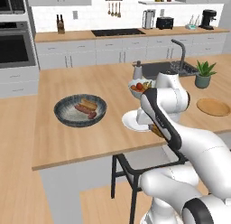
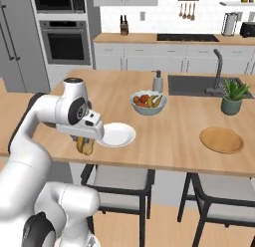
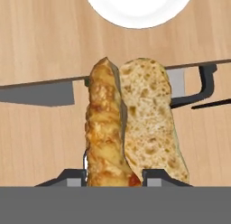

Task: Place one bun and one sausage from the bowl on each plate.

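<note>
My gripper (image 3: 115,175) is shut on a split golden-brown bun (image 3: 131,123), which hangs just above the counter's front edge. In the right base view the bun (image 2: 85,145) sits under the hand, beside the left rim of the white plate (image 2: 115,135). That white plate (image 3: 137,6) lies a little beyond the bun's tip, with nothing on it. The tan wooden plate (image 2: 221,140) lies bare far to the right. Away to the left, the dark speckled bowl (image 1: 67,119) holds red-brown sausages (image 1: 85,111) and another bun (image 1: 89,103).
A pale fruit bowl (image 2: 148,102) stands just behind the white plate, with a soap dispenser (image 2: 158,82), the sink (image 2: 199,85) and a potted plant (image 2: 232,96) farther back. Dark-framed stools (image 2: 119,184) stand under the counter's front edge.
</note>
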You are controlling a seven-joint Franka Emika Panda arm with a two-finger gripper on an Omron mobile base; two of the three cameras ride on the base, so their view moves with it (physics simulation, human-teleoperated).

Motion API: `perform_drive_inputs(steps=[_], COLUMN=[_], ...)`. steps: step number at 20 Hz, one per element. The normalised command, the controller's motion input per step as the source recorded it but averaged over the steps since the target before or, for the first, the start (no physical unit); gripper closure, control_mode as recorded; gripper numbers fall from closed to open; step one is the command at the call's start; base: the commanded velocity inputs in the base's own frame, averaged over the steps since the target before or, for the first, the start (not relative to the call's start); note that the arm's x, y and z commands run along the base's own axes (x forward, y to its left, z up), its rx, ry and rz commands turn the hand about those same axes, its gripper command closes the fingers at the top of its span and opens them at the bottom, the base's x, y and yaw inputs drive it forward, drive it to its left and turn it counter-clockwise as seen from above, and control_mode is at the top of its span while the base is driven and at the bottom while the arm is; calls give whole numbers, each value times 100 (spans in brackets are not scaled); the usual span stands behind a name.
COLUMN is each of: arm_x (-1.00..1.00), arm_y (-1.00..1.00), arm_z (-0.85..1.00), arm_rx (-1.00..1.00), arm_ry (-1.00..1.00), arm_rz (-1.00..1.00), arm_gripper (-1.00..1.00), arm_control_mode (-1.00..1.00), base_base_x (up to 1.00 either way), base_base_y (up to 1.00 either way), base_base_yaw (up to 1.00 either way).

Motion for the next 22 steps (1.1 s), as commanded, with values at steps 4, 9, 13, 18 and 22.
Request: perform_drive_inputs(steps=[4, 9, 13, 18, 22], arm_x=[0, 0, 39, 100, 100], arm_y=[0, 0, -8, -39, -45], arm_z=[0, 0, -5, -20, -33], arm_rx=[0, 0, 0, 4, 1], arm_ry=[0, 0, 0, 0, 0], arm_rz=[0, 0, 0, 0, -3], arm_gripper=[100, 100, 100, 100, 100], arm_control_mode=[100, 100, -100, -100, -100], base_base_x=[43, 63, 25, 0, 0], base_base_y=[20, 2, 0, 0, 0], base_base_yaw=[-1, 1, 0, 0, 0])
